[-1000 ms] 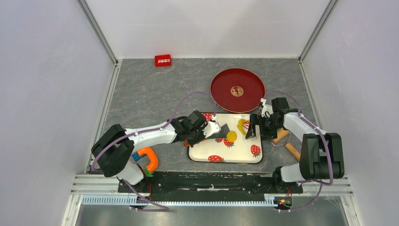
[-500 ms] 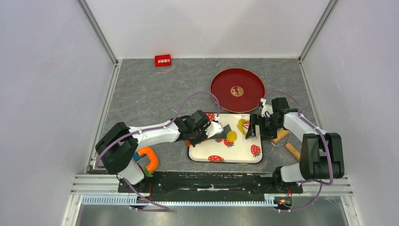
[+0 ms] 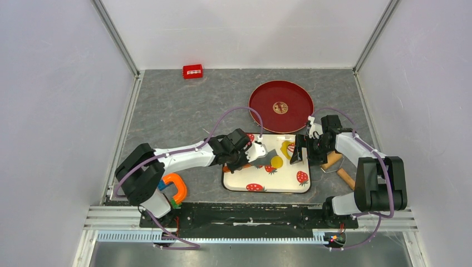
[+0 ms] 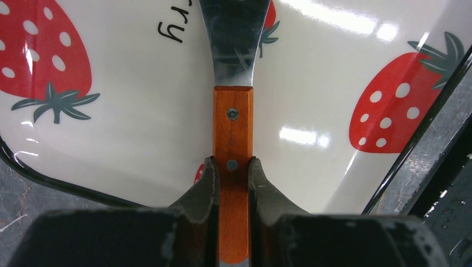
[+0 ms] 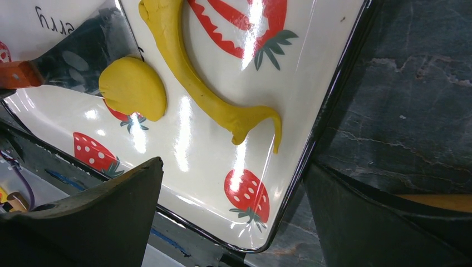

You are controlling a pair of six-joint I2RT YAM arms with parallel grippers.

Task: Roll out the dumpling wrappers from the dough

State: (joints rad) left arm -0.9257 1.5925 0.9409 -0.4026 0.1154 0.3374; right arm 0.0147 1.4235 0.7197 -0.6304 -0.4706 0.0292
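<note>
A small round yellow piece of dough lies on the strawberry-print tray; it also shows in the right wrist view. A ragged yellow leftover strip of dough curves beside it, at the tray's far right. My left gripper is shut on the orange wooden handle of a metal spatula. The spatula's blade lies low over the tray, its edge at the round piece's left side. My right gripper is open and empty over the tray's right edge.
A red plate sits behind the tray. A tan wooden roller lies right of the tray, under my right arm. An orange ring cutter lies at the near left. A red block sits at the far back.
My left gripper has moved right with the spatula, bringing the blade up to the round piece of dough, which has shifted slightly right. The right arm has not moved.
</note>
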